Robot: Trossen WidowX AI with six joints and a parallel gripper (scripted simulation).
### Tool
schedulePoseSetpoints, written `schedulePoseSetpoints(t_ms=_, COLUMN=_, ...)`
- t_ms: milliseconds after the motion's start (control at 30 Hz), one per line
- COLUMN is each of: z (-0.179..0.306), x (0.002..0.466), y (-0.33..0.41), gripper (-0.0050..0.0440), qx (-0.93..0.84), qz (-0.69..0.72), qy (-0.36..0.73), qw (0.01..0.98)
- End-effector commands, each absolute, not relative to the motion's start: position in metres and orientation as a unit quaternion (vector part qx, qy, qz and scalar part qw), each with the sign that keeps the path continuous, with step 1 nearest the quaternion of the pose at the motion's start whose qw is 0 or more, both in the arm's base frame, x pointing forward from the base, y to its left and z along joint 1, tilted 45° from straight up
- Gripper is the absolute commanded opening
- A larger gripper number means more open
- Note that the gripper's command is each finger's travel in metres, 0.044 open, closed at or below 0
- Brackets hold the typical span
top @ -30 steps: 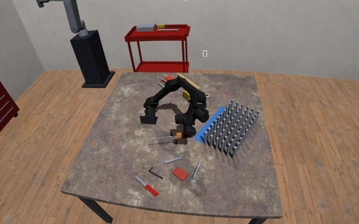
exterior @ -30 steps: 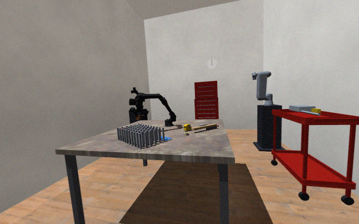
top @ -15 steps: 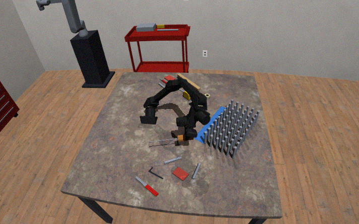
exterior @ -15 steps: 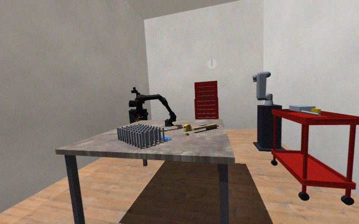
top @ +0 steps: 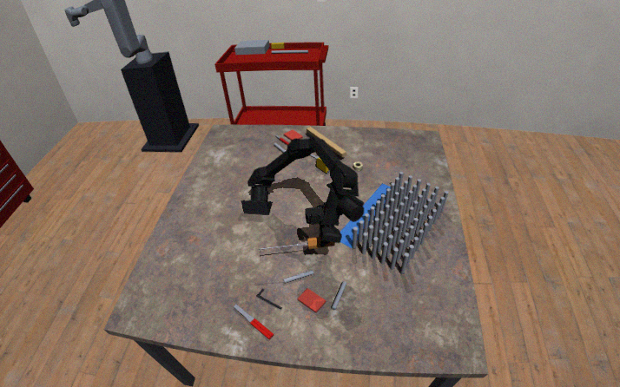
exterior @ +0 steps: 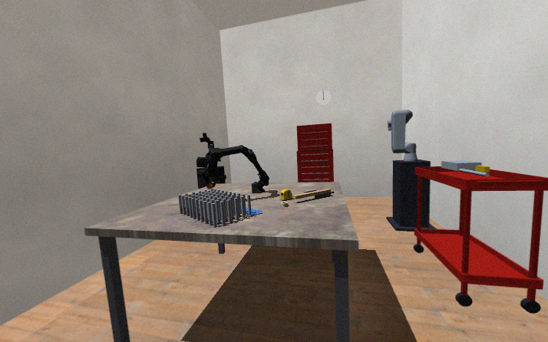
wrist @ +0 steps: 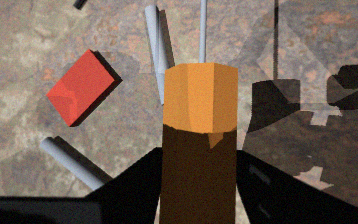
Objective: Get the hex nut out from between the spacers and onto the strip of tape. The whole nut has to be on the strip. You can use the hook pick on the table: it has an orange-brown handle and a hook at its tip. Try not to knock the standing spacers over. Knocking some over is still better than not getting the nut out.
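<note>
My gripper (top: 313, 240) is shut on the orange-brown handle (wrist: 200, 97) of the hook pick and holds it low over the table, just left of the spacer field. The thin metal shaft (top: 281, 248) points left, away from the spacers; it runs up out of the wrist view (wrist: 202, 30), and the hook tip is too small to see. The grey spacers (top: 399, 219) stand upright in a dense grid. The blue strip of tape (top: 363, 216) lies along their left side, partly hidden by my arm. I cannot see the hex nut between the spacers. The spacers (exterior: 214, 205) and the tape (exterior: 252, 211) also show in the exterior view.
Loose grey rods (top: 298, 276) (top: 338, 294), a red block (top: 311, 299), a black hex key (top: 268, 298) and a red-handled knife (top: 253, 321) lie toward the front. A small pale nut (top: 358, 166), a yellow tape measure (exterior: 285, 194) and a wooden bar (top: 326, 141) lie behind my arm.
</note>
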State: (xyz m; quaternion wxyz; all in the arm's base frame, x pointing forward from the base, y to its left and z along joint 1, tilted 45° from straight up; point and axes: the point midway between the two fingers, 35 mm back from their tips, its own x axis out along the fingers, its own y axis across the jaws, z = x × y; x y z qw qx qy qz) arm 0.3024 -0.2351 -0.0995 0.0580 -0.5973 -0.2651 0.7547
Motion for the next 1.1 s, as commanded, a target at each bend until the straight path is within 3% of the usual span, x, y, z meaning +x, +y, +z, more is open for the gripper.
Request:
schedulePoseSetpoints(t_ms=0, z=-0.094, x=0.306, y=-0.238, gripper=-0.005, qx=-0.607, qz=0.751, qy=-0.253, qw=0.051)
schedulePoseSetpoints(t_ms=1067, z=-0.127, x=0.307, y=-0.205, gripper=-0.005, qx=-0.608, qz=0.75, qy=-0.254, qw=0.051)
